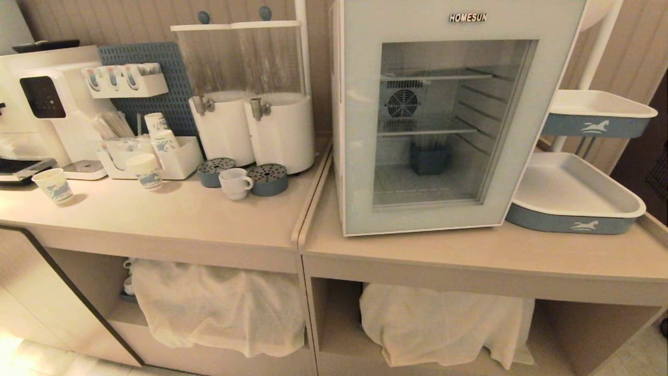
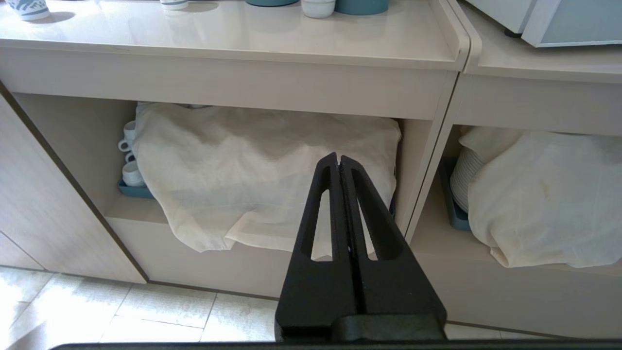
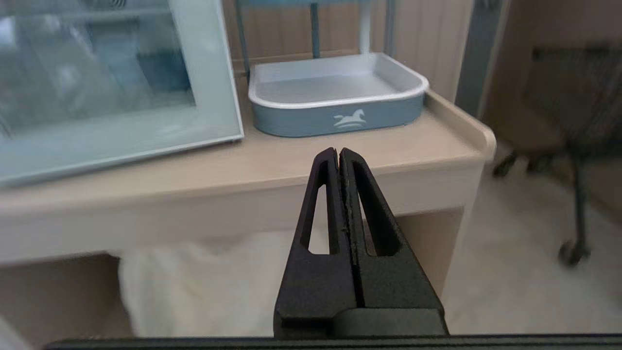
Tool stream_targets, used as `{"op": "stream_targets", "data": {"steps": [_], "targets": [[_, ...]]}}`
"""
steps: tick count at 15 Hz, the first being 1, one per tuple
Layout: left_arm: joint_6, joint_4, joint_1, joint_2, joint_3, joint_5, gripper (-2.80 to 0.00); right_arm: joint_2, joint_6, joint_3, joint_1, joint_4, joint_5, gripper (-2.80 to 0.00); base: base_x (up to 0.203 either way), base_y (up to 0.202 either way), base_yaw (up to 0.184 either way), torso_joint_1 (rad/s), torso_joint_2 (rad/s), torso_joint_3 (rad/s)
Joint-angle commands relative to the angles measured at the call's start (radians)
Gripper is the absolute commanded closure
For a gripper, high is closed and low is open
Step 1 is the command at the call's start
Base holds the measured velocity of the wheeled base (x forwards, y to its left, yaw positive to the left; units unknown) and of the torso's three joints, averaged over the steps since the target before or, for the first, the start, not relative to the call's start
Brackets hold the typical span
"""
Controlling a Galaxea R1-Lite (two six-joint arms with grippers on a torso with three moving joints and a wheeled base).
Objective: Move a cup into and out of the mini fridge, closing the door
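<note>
The white cup (image 1: 235, 183) stands on the left counter between two round blue-grey drip trays, its handle turned toward the fridge; only its base (image 2: 318, 7) shows in the left wrist view. The mini fridge (image 1: 449, 115) sits on the right counter with its glass door (image 1: 436, 125) closed; a corner of the door (image 3: 121, 97) shows in the right wrist view. Neither arm appears in the head view. My left gripper (image 2: 338, 158) hangs shut and empty below the counter, in front of a cloth-covered shelf. My right gripper (image 3: 338, 153) is shut and empty, low before the right counter's front edge.
Two drink dispensers (image 1: 255, 99) stand behind the cup. Paper cups (image 1: 52, 185) and a coffee machine (image 1: 49, 109) fill the left end. Blue-and-white trays (image 1: 574, 203) sit beside the fridge on the right. Draped cloths (image 1: 219, 308) cover the lower shelves. A wheeled chair (image 3: 573, 146) stands to the right.
</note>
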Motion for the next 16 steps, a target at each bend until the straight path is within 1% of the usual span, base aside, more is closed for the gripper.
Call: {"op": "stream_targets", "data": {"steps": [1,2,3,4,5,9,10,12,16], "targets": [[-0.001,0.0,0.0,0.0,0.0,0.0,0.0,-0.013,-0.016,0.06,0.001,0.01,0.022,0.0,0.0,0.0,0.0,0.0,0.0,0.0],[-0.001,0.0,0.0,0.0,0.0,0.0,0.0,-0.013,-0.032,0.03,0.001,0.1,0.067,0.0,0.0,0.0,0.0,0.0,0.0,0.0],[-0.001,0.0,0.0,0.0,0.0,0.0,0.0,-0.012,-0.056,-0.008,0.001,0.224,0.126,0.0,0.0,0.0,0.0,0.0,0.0,0.0],[-0.001,0.0,0.0,0.0,0.0,0.001,0.0,-0.011,-0.088,-0.034,0.001,0.276,0.169,0.0,0.0,0.0,0.0,0.0,0.0,0.0],[-0.001,0.0,0.0,0.0,0.0,0.001,0.0,-0.011,-0.129,-0.033,0.001,0.277,0.181,0.0,0.0,0.0,0.0,0.0,0.0,0.0],[-0.001,0.001,0.0,0.0,0.0,0.001,0.0,-0.012,-0.129,-0.033,0.001,0.271,0.184,0.0,0.0,0.0,0.0,0.0,0.0,0.0],[0.007,0.002,0.0,0.0,-0.003,0.0,0.0,-0.012,-0.106,-0.031,0.001,0.265,0.181,0.0,0.0,0.0,0.0,0.0,0.0,0.0],[0.007,0.002,0.0,0.0,-0.003,0.0,0.0,-0.012,-0.027,-0.03,0.001,0.248,0.175,0.0,0.0,0.0,0.0,0.0,0.0,0.0],[0.007,0.002,0.0,0.0,-0.003,0.0,0.0,-0.012,-0.022,-0.03,0.001,0.246,0.175,0.0,0.0,0.0,0.0,0.0,0.0,0.0]]}}
